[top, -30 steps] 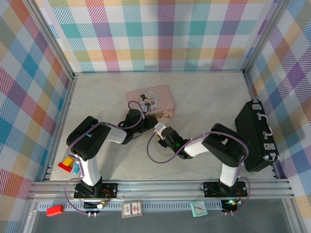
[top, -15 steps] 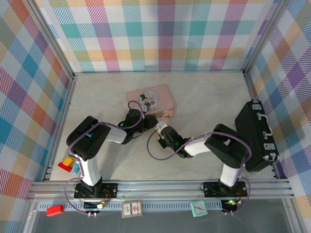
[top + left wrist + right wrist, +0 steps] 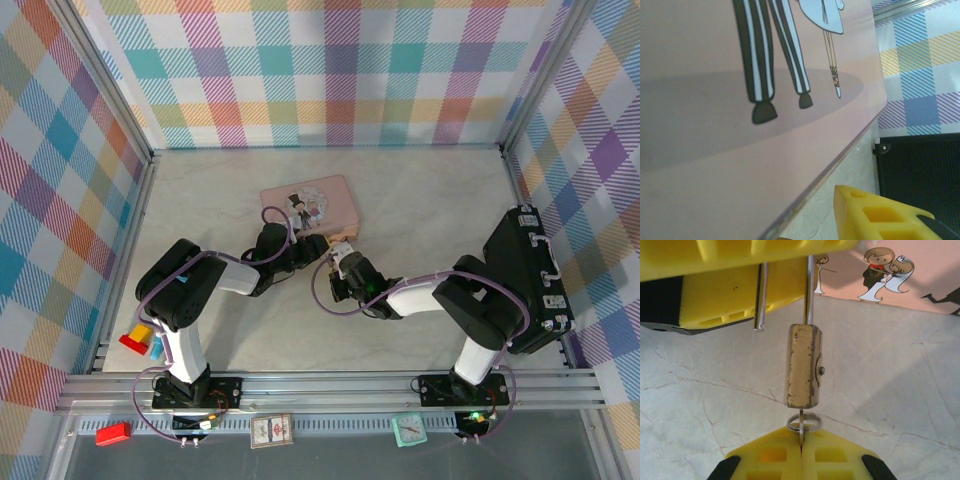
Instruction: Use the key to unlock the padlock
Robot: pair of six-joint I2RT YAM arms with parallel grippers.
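The brass padlock hangs just above the marble floor by its thin silver shackle. The shackle runs up between the yellow fingers of my left gripper, which is opening. One shackle leg ends free beside the body. The small silver key sticks into the padlock's bottom, with its ring around it. My right gripper is shut on the key's head. In the top view both grippers meet tip to tip, right gripper, just in front of the pink tin.
The pink tin lies right behind the grippers, and its printed lid sits close under the left wrist. A black case stands at the right wall. Small coloured blocks sit by the left arm's base.
My right gripper has turned almost in place. The left arm has barely moved.
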